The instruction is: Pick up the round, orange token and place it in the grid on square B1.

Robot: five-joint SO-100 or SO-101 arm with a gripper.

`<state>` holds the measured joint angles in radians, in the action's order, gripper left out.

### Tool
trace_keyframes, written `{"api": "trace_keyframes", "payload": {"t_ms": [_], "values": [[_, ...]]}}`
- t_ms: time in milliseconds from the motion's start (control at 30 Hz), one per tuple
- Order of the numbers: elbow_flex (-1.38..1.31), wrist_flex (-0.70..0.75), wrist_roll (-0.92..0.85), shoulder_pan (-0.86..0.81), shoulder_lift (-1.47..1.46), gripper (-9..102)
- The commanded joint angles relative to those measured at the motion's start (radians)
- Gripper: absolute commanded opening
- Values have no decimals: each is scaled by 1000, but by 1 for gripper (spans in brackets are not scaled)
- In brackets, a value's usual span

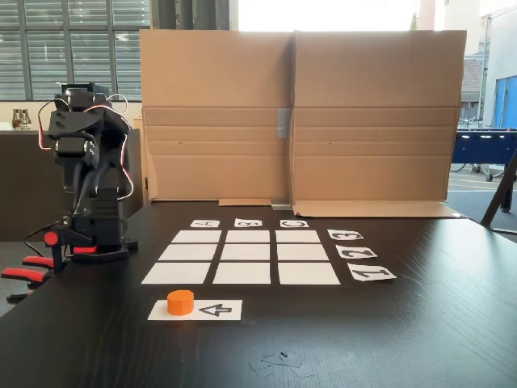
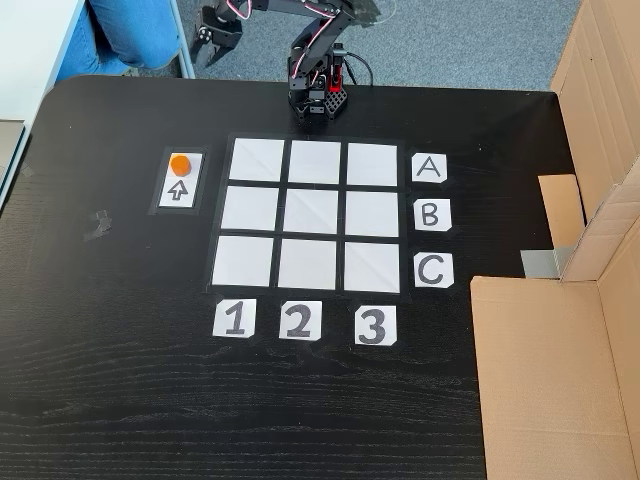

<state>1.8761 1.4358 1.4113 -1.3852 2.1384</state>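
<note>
Orange token [image 2: 179, 163] on arrow strip [image 2: 180, 190] — gripper [image 2: 216, 40] seemingly open, empty

In a fixed view from above, small white cards border the grid [image 2: 315, 214]. On the side far from the jaws, a row reads "1" [image 2: 234, 320], "2" [image 2: 300, 320] and "3" [image 2: 373, 325]. Along the right edge of the picture's grid, a column reads "A" [image 2: 428, 168] nearest the jaws, then "B" [image 2: 430, 214], then "C" [image 2: 432, 270] farthest. A white strip [image 2: 180, 180] left of the grid bears a black outlined arrow [image 2: 180, 190] pointing toward the jaws' side, at the round, orange token [image 2: 179, 163].
</note>
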Motion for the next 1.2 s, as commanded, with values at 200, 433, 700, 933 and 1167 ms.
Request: {"api": "trace_keyframes", "payload": {"t_ms": [200,433,700,933,1167], "values": [[-179,101,3,72,-167,31],[-258,115,18,103,-285,39],[-321,126,25,161,-388,44],[-411,126,29,195,-495,44],[-549,126,40,225,-661,44]]}}
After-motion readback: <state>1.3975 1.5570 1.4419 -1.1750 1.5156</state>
